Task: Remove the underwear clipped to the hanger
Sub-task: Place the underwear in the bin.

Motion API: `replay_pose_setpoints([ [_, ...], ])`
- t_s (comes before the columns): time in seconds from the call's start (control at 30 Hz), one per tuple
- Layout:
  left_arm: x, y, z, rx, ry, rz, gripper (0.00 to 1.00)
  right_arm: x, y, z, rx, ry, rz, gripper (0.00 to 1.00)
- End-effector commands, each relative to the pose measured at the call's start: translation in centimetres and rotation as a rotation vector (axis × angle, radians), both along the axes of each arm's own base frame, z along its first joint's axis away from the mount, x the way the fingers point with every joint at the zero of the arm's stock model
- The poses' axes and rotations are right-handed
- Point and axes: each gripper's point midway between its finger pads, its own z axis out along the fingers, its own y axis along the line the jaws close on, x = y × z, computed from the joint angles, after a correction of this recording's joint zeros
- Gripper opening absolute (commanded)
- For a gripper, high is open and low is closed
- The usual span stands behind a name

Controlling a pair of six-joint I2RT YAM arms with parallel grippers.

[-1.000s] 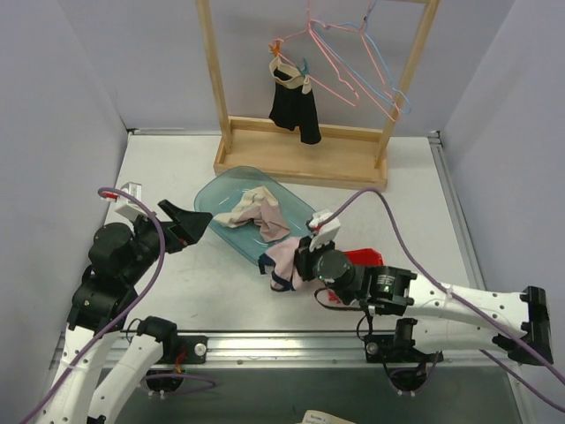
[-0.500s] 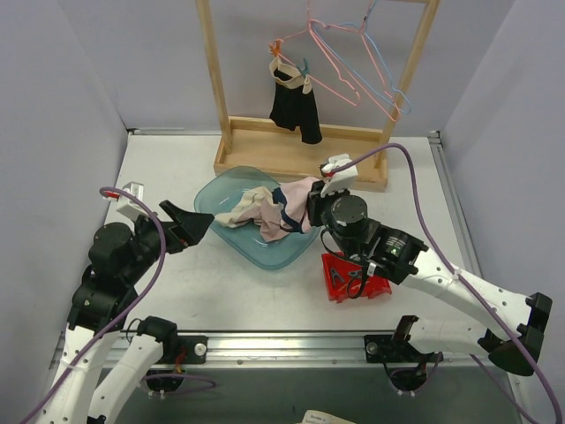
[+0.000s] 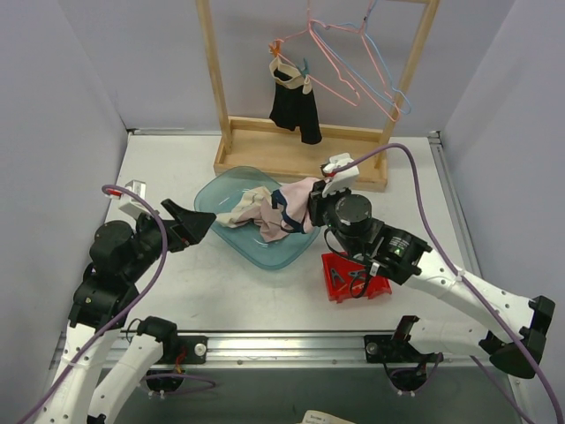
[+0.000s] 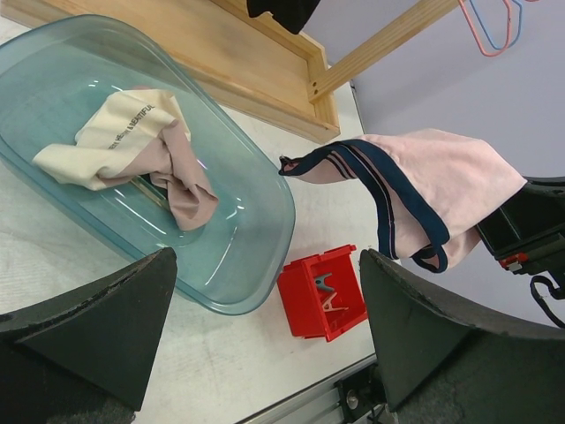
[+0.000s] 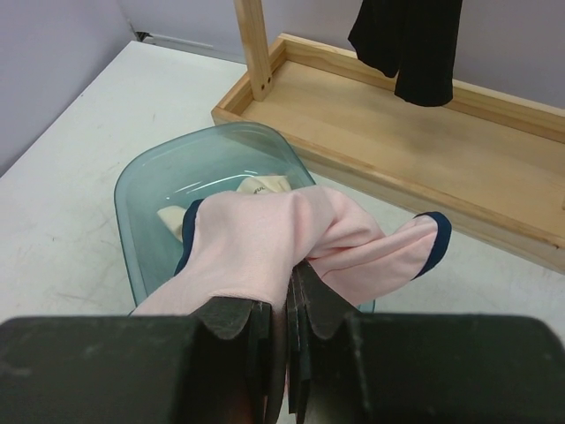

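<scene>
The table (image 3: 221,283) is a pale, speckled white surface, boxed in by plain lavender walls on the left, right and far sides, with a metal rail along the near edge. At the far end stands a wooden rack (image 3: 300,163) carrying thin pink and blue wire hangers (image 3: 353,62). The black briefs (image 3: 291,106) with a beige waistband hang clipped to one hanger, clear of the rack's base. A clear teal tub (image 3: 214,187) lies mid-table with crumpled underwear (image 3: 250,212) in cream and dusty pink inside. A red bin (image 3: 378,284) sits just beside the tub's near-right end. The right gripper (image 5: 288,296) is clamped on the pink briefs (image 4: 441,177) with dark trim, holding them up over the right end of the tub. The left gripper (image 3: 187,225) hovers off the tub's left end with its fingers spread wide and nothing between them. Only the overhead view takes in the small clips (image 3: 279,46) at the black waistband. The left wrist view alone shows printed lettering on the cream band in the tub and two clothespins (image 4: 328,293) in the red bin. The right wrist view alone shows the two fingers pressed together on a fold of pink cloth.
</scene>
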Motion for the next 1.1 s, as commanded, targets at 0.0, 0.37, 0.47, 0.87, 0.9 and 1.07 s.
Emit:
replay_pose_setpoints([
  [0.0,0.3,-0.1,1.4,-0.01,-0.054,-0.009,0.94,0.0,-0.6,2.1,0.045,-0.047,-0.005,0.0],
  [0.37,0.3,-0.3,1.5,-0.009,-0.058,-0.017,0.94,1.3,0.3,1.5,0.015,-0.035,0.01,0.0],
  [0.47,0.2,-0.3,1.7,-0.004,-0.064,-0.022,0.94,1.7,0.7,1.1,0.015,-0.028,0.019,0.0],
  [0.87,0.9,-1.0,2.0,-0.016,-0.074,-0.047,0.94,1.9,1.2,0.4,0.025,-0.016,0.031,0.0],
  [0.9,0.9,-1.0,2.0,-0.017,-0.072,-0.047,0.94,1.9,1.2,0.5,0.027,-0.016,0.033,0.0],
  [1.07,0.9,-1.0,2.1,-0.022,-0.074,-0.048,0.94,1.9,1.1,0.6,0.03,-0.02,0.038,0.0],
])
